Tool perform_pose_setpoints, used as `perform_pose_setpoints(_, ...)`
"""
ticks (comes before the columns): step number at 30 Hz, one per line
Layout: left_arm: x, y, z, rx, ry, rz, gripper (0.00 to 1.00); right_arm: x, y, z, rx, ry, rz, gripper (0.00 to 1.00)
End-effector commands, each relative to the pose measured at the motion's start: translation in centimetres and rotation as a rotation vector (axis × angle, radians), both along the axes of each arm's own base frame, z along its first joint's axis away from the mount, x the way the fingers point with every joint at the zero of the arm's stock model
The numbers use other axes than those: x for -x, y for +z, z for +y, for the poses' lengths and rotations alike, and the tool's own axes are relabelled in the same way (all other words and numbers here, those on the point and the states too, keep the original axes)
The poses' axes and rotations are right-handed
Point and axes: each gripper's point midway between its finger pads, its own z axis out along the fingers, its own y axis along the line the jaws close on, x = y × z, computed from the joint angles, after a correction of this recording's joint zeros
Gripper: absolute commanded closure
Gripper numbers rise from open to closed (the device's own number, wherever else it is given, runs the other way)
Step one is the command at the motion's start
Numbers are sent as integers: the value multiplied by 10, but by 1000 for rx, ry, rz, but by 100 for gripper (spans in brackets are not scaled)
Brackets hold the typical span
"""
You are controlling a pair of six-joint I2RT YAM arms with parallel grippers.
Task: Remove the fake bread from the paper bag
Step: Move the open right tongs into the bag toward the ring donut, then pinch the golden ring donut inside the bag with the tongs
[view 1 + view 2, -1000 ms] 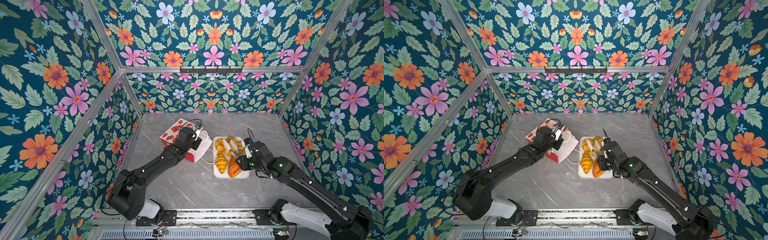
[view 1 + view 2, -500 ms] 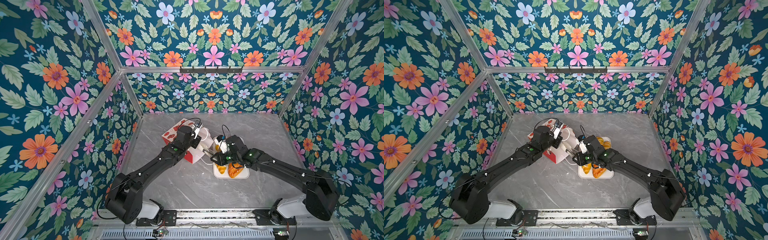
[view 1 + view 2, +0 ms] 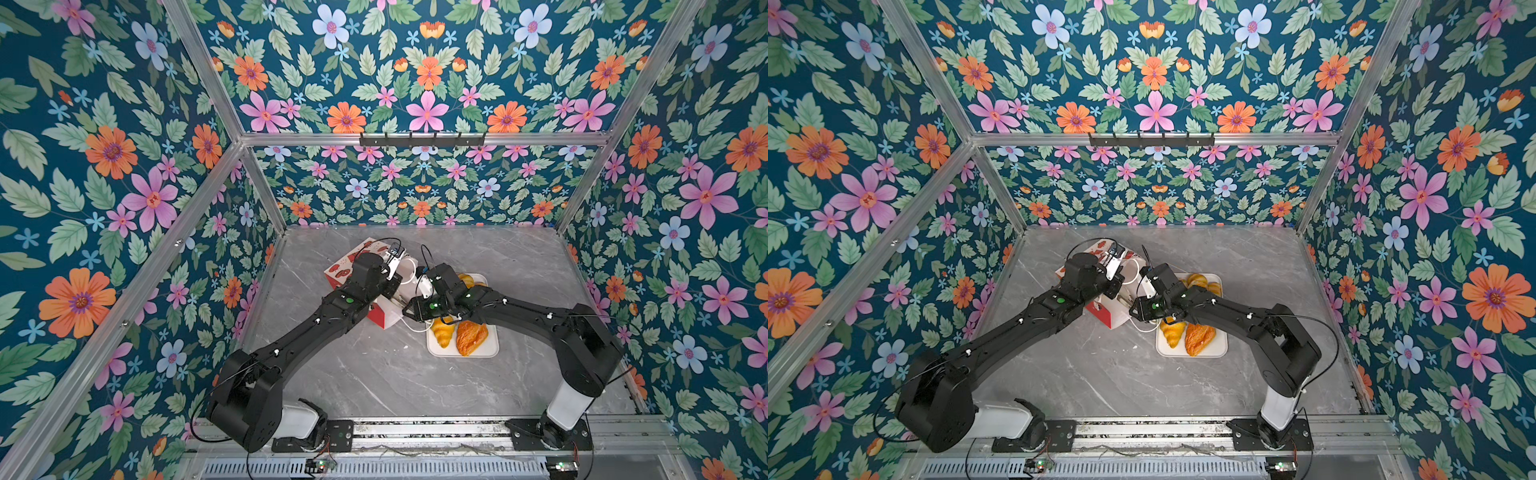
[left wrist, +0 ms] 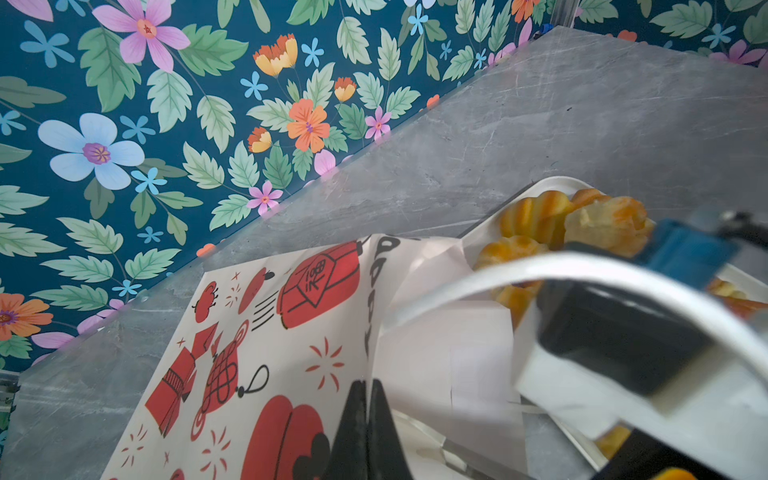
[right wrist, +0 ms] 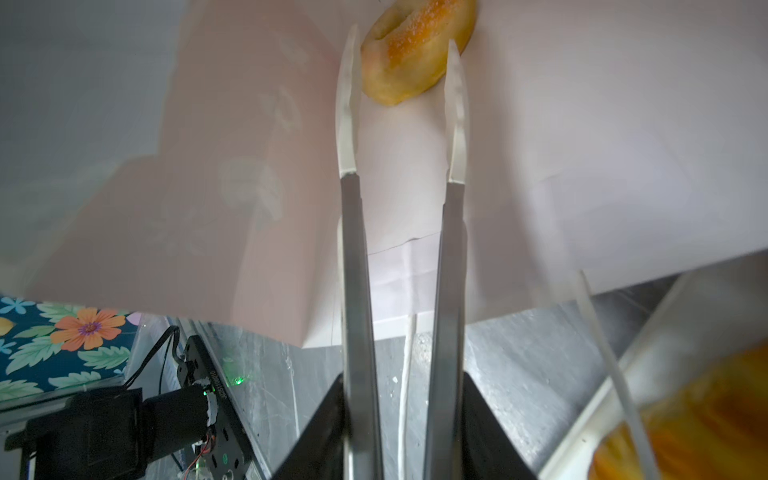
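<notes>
Left pincer (image 4: pixel 368 401) together, clamped on paper bag (image 4: pixel 266 332) rim. Right pincer (image 5: pixel 402 50) apart inside bag, tips straddling ring bagel (image 5: pixel 415 62); contact unclear.

One white paper bag with red prints (image 3: pixel 340 270). One flat white rectangular tray (image 3: pixel 492 353). One golden ring-shaped toy bagel (image 5: pixel 415 50). At least four glossy golden toy pastries (image 3: pixel 1173 332) on the tray; an arm hides the rest. Two black robot arms (image 3: pixel 316 328).

My left gripper (image 4: pixel 368 386) is pinching up one wall of the paper bag (image 3: pixel 388 318), so its mouth is gaping and my right gripper (image 5: pixel 403 35) is fitting inside, astride the ring bagel (image 5: pixel 415 62). The loaded tray (image 3: pixel 492 353) is crowding that mouth; I am seeing bare desk (image 3: pixel 374 374) elsewhere.
</notes>
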Motion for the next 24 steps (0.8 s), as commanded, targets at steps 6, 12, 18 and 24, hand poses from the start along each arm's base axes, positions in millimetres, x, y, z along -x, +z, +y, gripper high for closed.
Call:
perform_pose_setpoints(6,-2,4,-7,20,-25,-11,100,-13,-6,11,-5,-35,26,58)
perform_pose_setpoints(12,0,4,-9,40,-38,-6,100,-20,-12,18,-8,-49,47,58)
perform_pose_setpoints(18,2,3,-11,55,-46,0,100,-24,-20,27,-26,-48,80,58)
perform_pose_setpoints(24,3,3,-12,61,-51,0,100,-28,-26,35,-41,-44,101,61)
